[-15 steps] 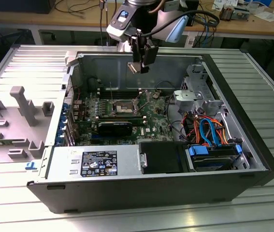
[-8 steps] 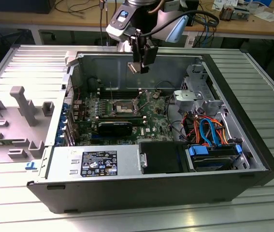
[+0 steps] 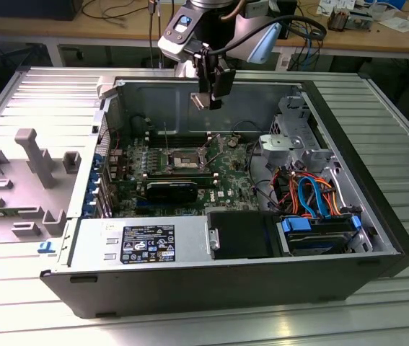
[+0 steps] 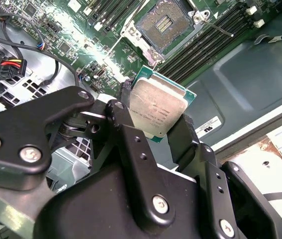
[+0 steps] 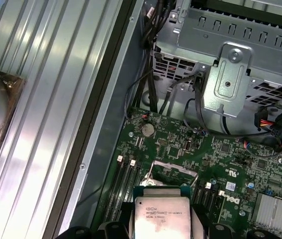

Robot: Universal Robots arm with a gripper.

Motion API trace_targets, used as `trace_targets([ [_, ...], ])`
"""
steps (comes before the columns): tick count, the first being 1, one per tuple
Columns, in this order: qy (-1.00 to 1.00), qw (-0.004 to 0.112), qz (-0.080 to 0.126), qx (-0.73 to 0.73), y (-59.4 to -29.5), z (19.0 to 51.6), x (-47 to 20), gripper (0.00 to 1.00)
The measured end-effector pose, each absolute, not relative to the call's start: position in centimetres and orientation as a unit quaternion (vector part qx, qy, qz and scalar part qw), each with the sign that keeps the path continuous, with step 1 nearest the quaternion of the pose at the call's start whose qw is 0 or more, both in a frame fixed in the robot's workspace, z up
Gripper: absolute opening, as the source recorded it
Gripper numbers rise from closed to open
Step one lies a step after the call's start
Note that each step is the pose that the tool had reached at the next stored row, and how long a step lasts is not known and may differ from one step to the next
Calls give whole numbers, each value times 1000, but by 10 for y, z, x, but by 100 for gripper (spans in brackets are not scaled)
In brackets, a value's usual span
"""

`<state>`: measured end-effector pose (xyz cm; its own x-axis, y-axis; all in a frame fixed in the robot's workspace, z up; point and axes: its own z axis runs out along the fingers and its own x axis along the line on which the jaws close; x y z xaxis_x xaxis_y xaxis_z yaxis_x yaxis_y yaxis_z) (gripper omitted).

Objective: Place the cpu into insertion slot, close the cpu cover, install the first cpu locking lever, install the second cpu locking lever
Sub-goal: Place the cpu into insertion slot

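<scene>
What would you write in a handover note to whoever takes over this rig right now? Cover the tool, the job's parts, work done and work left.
Tool: shut on the cpu, gripping it by its edges, metal top showing in both wrist views.
Position: in the air over the open computer case, apart from the green board.
Insertion slot: uncovered, nothing in it.
Done: cpu picked up.
Left: all four steps, from seating the cpu onward.
</scene>
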<state>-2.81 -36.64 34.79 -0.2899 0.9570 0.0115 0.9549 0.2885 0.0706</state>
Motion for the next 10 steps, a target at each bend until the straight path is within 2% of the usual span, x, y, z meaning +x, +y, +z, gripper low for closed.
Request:
trace_targets([
  [10, 802, 16, 32, 596, -366, 348, -28, 54],
])
